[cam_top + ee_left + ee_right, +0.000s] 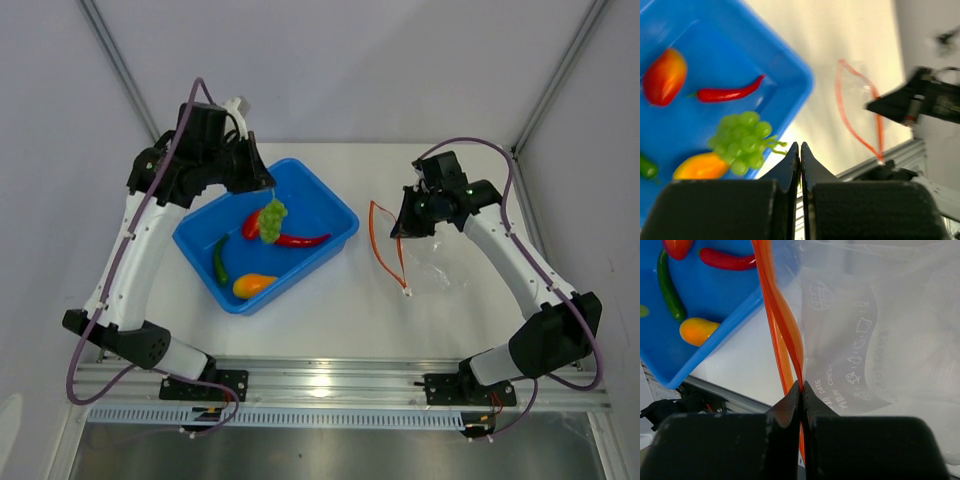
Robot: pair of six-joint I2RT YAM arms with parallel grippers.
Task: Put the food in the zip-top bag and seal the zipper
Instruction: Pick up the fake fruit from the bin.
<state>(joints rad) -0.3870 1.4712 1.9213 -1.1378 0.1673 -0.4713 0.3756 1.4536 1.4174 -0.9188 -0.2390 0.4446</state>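
Left hand [800, 146] pinches light grape bunch [742, 140] by its stem, probably; right hand [801, 385] clamps floppy bag [890, 340] at zipper [781, 325].

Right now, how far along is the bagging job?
Done: nothing bagged; the zip-top bag is empty. In hand: right gripper pinches the zipper, left gripper holds the green grapes over the blue tray. Left: chili, pepper, red-orange fruit, yellow-orange piece, then sealing.
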